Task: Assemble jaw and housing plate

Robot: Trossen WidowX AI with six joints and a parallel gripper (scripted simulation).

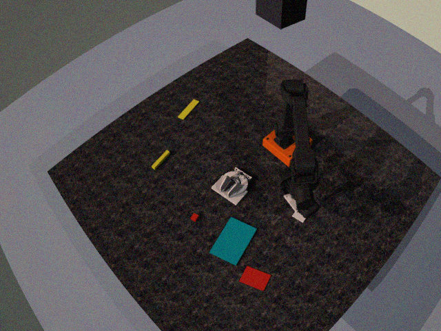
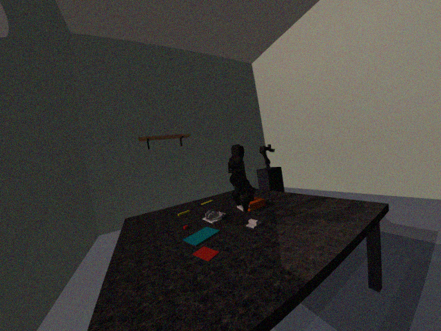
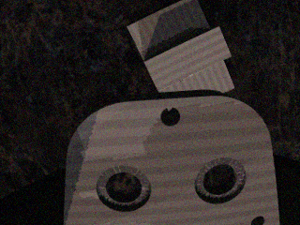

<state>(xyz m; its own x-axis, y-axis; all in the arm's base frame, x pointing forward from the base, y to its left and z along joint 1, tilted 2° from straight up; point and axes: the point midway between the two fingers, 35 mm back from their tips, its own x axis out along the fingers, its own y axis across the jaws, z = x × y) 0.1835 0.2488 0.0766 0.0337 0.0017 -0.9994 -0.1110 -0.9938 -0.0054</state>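
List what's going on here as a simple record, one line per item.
end effector: shut on pale housing plate
plate position: raised, away from pale gear assembly
loose pale block: on the table
yellow bars: two
teal sheet: flat
gear meshing: cannot tell
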